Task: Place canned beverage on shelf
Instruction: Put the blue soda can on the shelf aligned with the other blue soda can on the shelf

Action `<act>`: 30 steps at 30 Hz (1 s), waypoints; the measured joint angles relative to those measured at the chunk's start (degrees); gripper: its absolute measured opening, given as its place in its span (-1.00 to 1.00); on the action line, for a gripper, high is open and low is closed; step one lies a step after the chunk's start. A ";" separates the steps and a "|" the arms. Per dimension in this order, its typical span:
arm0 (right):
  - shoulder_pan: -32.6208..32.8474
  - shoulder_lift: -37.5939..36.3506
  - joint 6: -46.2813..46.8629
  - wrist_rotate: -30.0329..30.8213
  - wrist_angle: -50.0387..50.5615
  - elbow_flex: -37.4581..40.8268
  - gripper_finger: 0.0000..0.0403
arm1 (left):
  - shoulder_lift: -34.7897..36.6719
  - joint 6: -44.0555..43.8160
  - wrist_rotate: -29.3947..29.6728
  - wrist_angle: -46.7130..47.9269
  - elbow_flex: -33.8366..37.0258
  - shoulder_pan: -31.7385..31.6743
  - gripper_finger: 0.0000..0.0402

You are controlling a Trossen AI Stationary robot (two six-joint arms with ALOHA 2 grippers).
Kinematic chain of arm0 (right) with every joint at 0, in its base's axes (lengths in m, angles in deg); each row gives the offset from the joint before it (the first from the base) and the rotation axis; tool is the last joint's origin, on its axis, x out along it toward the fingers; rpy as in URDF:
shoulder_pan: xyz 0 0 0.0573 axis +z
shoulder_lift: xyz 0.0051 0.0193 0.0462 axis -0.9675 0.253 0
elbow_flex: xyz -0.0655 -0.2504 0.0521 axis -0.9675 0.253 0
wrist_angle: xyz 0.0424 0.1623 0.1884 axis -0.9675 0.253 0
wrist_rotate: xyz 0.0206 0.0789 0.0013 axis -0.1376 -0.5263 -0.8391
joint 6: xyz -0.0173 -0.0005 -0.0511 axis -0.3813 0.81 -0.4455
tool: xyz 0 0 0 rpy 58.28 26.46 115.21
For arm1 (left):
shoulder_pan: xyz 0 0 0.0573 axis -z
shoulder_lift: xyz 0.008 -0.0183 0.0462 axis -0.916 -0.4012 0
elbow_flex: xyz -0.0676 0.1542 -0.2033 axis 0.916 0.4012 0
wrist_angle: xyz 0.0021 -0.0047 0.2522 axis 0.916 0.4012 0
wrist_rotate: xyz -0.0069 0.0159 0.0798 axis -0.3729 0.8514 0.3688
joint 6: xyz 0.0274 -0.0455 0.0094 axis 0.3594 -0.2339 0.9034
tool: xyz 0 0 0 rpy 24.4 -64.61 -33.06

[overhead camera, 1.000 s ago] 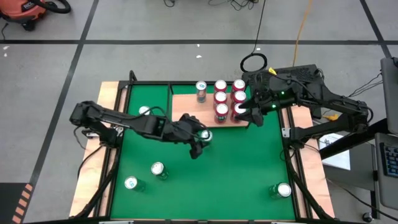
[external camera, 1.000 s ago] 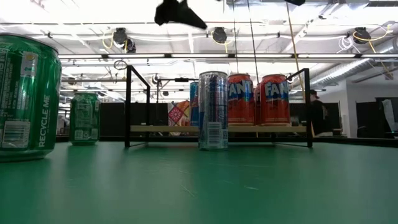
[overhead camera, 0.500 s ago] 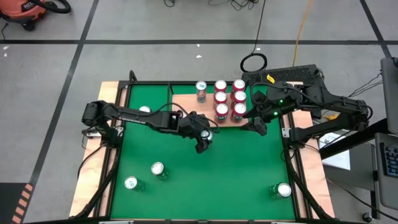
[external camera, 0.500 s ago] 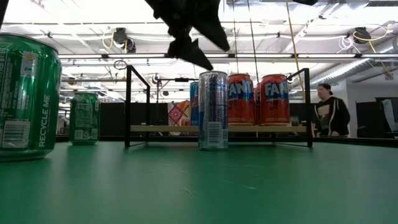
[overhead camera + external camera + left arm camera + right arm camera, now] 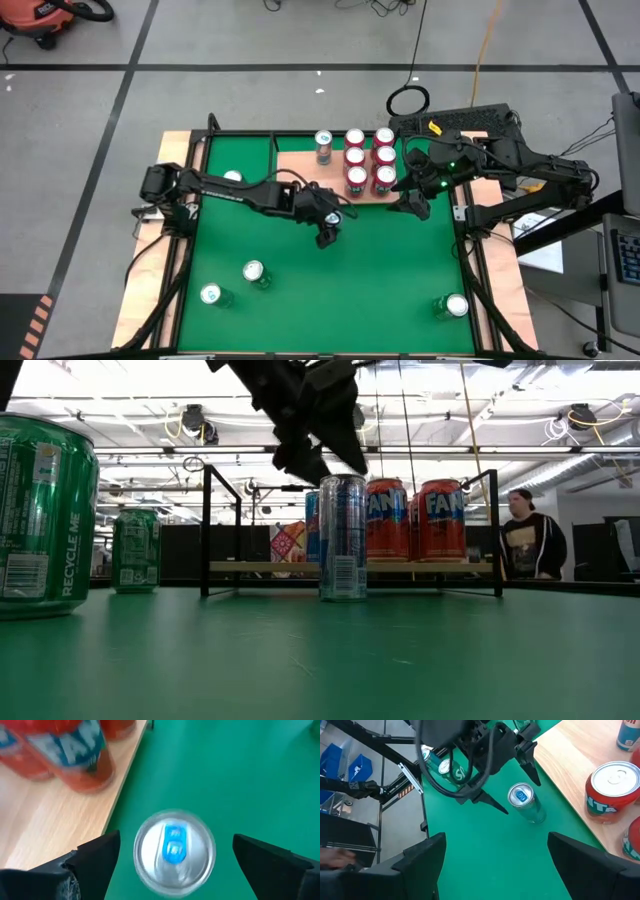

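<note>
On shelf (image 5: 350, 567): red "FANTA" cans (image 5: 415, 520); green can (image 5: 45, 515) reads "RECYCLE ME"

You get bright, even light from the ceiling strip lights (image 5: 300, 450), which glare white in the low view. Shadows on the green table (image 5: 380, 260) are soft. In the left wrist view the orange cans (image 5: 65, 750) are smeared with blur.

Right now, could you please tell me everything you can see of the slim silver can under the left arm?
The slim silver can is tall and narrow, metal-looking, with blue print, a barcode and a blue pull tab on its unopened top. It stands upright on the green table, just off the shelf edge. The left tool hovers open above it, fingers either side, touching nothing.
</note>
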 joint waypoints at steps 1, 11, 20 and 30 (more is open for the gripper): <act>0.00 0.00 0.00 0.36 0.00 0.00 0.69 | -0.33 0.02 0.02 0.53 0.02 0.00 0.91; 0.00 -0.02 0.00 1.48 -0.20 0.00 0.69 | -2.52 0.97 1.32 0.79 0.02 0.80 0.89; -0.02 -0.02 0.00 2.99 -0.46 0.00 0.69 | -2.81 2.62 3.08 0.71 0.23 1.25 0.58; 0.00 -0.02 -0.08 4.47 -0.45 0.00 0.69 | -2.81 2.66 3.55 0.67 0.28 1.20 0.14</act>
